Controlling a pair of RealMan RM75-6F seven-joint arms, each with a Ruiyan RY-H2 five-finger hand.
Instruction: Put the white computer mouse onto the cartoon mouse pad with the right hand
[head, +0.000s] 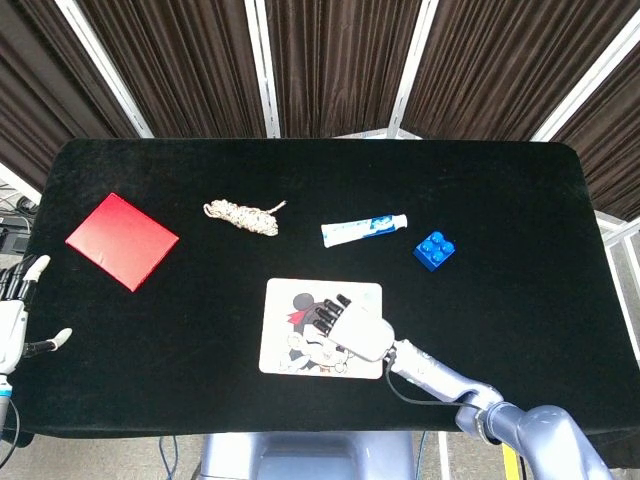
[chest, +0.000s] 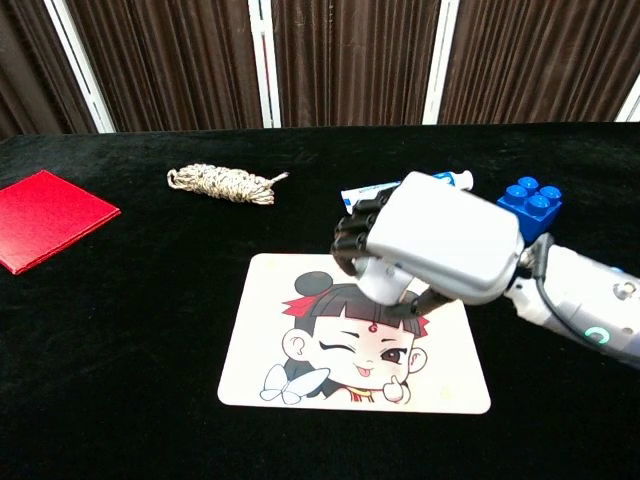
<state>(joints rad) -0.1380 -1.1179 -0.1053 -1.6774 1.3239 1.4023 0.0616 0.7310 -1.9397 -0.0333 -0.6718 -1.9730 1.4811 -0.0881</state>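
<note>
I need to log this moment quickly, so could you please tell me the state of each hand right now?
Left hand: open, holding nothing, at the table's left edge.
Right hand: fingers closed on the white mouse, above the cartoon mouse pad.

The right robot hand has its fingers curled around something white. The left robot hand waits at nine o'clock, fingers apart.

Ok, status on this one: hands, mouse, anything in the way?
Right hand holds white mouse over cartoon mouse pad, not yet released. Left hand open, off left. Pad otherwise unobstructed.
</note>
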